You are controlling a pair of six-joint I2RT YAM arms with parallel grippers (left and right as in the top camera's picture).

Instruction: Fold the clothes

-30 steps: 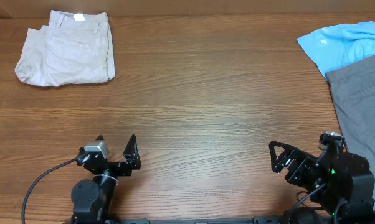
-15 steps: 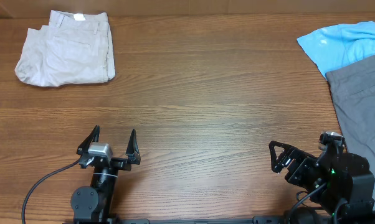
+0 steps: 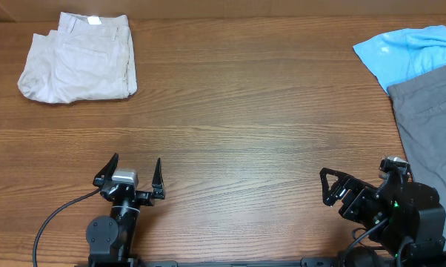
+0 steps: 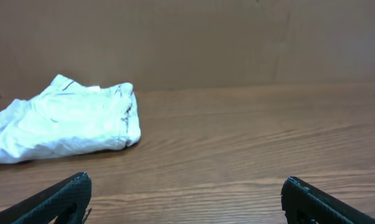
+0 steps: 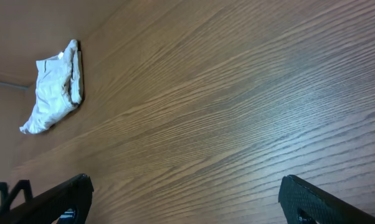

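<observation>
The beige shorts (image 3: pixel 78 58) lie folded at the far left corner of the counter (image 3: pixel 245 111). The left claw (image 3: pixel 136 159) and right claw (image 3: pixel 325 187) are both spread wide, holding nothing, near the front edge, far from the shorts. The folding looks done, I think. It is best to hold both claws away so nothing bumps the pile.

A robot lab bench rather than a home: a wood-grain table (image 3: pixel 245 126) backed by a plain brown board (image 4: pixel 206 37), the left arm (image 3: pixel 112 233) and right arm (image 3: pixel 401 211) mounted at its near edge, a black cable (image 3: pixel 60 211) trailing from the left one. The shorts (image 3: pixel 78 58) lie far left; a shirt (image 3: pixel 404 52) and grey shorts (image 3: pixel 430 126) far right.
</observation>
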